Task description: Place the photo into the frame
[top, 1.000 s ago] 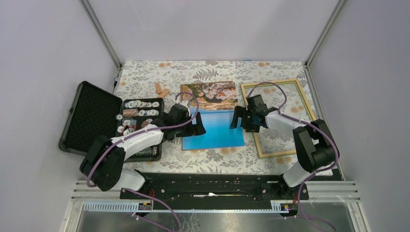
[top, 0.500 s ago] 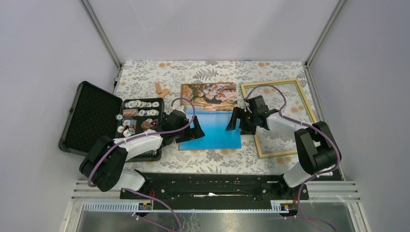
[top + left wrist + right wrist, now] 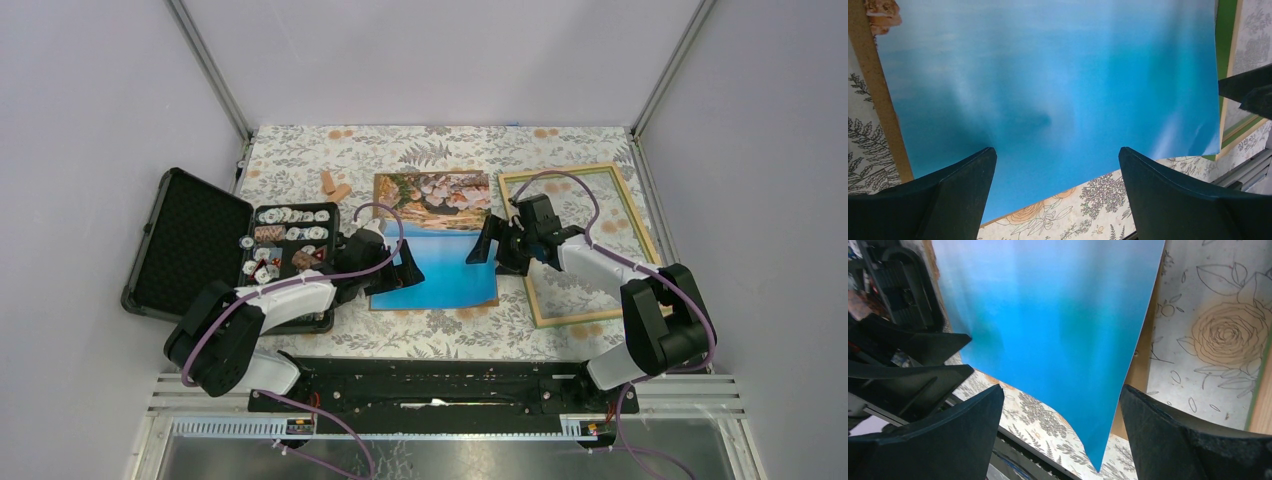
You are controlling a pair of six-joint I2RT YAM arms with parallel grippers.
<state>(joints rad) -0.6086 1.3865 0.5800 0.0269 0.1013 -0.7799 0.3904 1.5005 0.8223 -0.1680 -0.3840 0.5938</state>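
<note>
mostly bright blue, the photo has brown-pink rocks at one end.

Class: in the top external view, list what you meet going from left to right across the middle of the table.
black case → left gripper → photo → right gripper → frame

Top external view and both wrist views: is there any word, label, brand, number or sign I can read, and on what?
No text can be read in any view.
poker chips: their face markings are too small to read.
photo: no lettering shows on it.
frame: no lettering shows on it.
</note>
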